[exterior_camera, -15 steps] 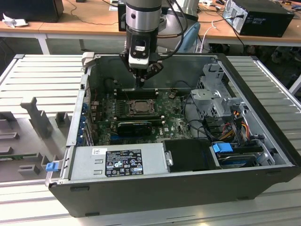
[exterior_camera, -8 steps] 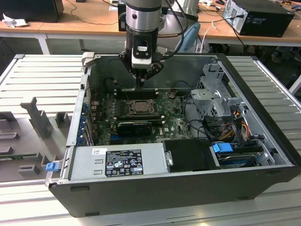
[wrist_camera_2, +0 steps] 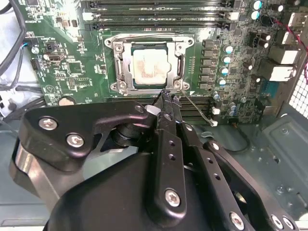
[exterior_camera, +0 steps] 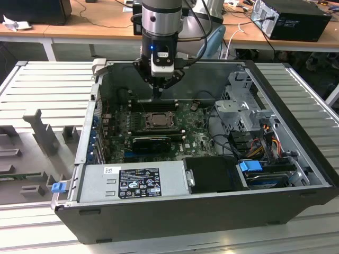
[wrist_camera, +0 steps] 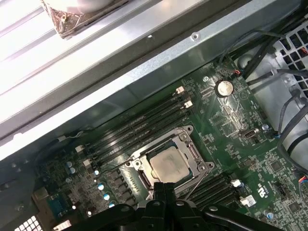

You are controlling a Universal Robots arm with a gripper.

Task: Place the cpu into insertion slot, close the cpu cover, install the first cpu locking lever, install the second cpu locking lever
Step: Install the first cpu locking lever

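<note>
The cpu (wrist_camera_2: pixel 150 67) (wrist_camera: pixel 168 161) lies flat in the socket on the green motherboard, its pale metal top showing through the square opening of the cpu cover (wrist_camera_2: pixel 118 67) (wrist_camera: pixel 191 145), which lies down over it. In the exterior view the cpu (exterior_camera: pixel 157 119) sits just below my gripper (exterior_camera: pixel 157 96). My gripper (wrist_camera_2: pixel 166 96) (wrist_camera: pixel 166 188) is shut, its tips together at the socket's edge, beside a thin wire locking lever (wrist_camera_2: pixel 196 108) that angles out from the socket corner. A second wire lever (wrist_camera_2: pixel 144 35) runs along the opposite side of the socket.
Memory slots (wrist_camera_2: pixel 159 19) flank the socket. A long black card (exterior_camera: pixel 151 142) lies in front of it, a grey power supply (exterior_camera: pixel 132 182) beyond that. A drive cage (exterior_camera: pixel 241 106) and cables (exterior_camera: pixel 265 143) fill the exterior view's right. Case walls (exterior_camera: pixel 175 74) surround the board.
</note>
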